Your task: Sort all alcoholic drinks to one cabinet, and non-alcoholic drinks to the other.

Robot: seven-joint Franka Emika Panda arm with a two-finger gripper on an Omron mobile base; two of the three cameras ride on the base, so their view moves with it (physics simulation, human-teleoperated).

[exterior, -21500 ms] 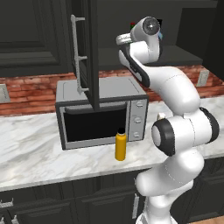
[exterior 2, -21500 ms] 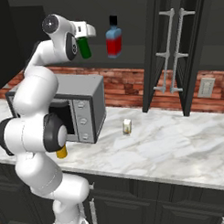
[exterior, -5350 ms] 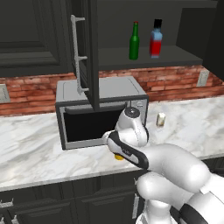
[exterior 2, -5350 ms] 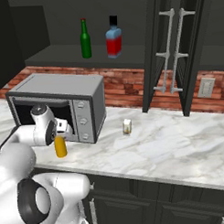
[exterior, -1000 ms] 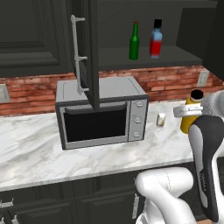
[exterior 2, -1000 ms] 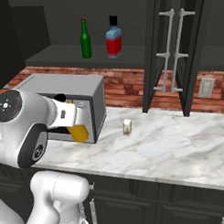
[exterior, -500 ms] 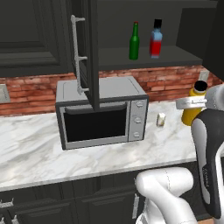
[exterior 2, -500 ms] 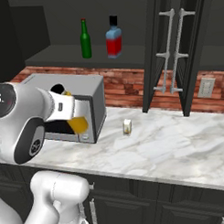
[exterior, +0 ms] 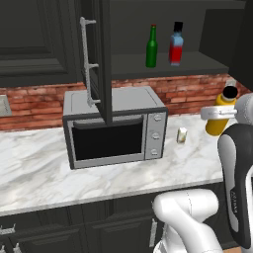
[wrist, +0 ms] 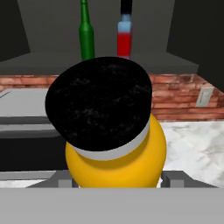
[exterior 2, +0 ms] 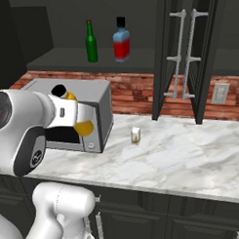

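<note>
Left base view: the yellow-orange bottle [exterior: 217,114] was seen a little higher than half a second before, lifted well clear of the counter [exterior: 44,170] at the right edge, its black cap above the white gripper [exterior: 216,113] that clasped it about the body. The jaws were closed on the bottle. In the open upper cabinet [exterior: 163,64] the green bottle [exterior: 151,47] and the blue-and-red bottle [exterior: 176,43] were left standing side by side on the shelf, unchanged. The small cream container [exterior: 182,135] was left on the counter just right of the microwave [exterior: 114,127], where it had been.

Right base view: the yellow-orange bottle [exterior 2: 78,121] was held tilted in front of the microwave [exterior 2: 75,113], largely covered by the gripper [exterior 2: 72,115]; it had been raised slightly against the earlier frame. The green bottle [exterior 2: 91,42] and the blue-and-red bottle [exterior 2: 121,40] were seen on the shelf of the left cabinet [exterior 2: 104,56]. The cream container [exterior 2: 135,135] was seen on the counter [exterior 2: 191,153], between the microwave and the opened doors of the right cabinet [exterior 2: 187,55], whose contents could not be made out.

Hand view: the black cap and orange shoulder of the yellow-orange bottle [wrist: 116,162] were seen close up, with the green bottle [wrist: 86,34] and the blue-and-red bottle [wrist: 124,37] behind on the shelf.
</note>
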